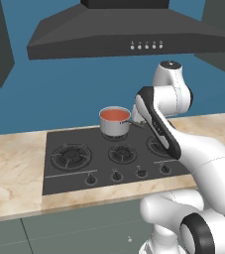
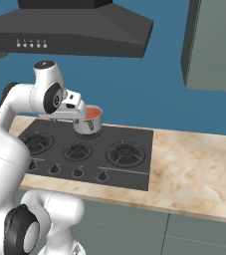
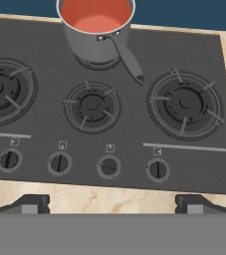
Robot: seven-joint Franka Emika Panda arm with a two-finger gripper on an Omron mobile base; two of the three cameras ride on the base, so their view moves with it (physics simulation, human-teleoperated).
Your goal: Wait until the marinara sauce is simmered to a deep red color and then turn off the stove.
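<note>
Left base view, orange-red marinara sauce (image 1: 115, 114) in a steel saucepan (image 1: 115, 126) at the back middle of the black stove (image 1: 64, 173), right base view, white arm partly covering the pan, hand view, gripper (image 3: 112, 203) fingertips wide apart holding nothing, above the counter edge (image 3: 109, 196) before four knobs (image 3: 108, 167), third knob turned sideways.

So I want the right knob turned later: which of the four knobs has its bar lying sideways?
The third knob from the left in the hand view; the other three bars stand upright.
</note>
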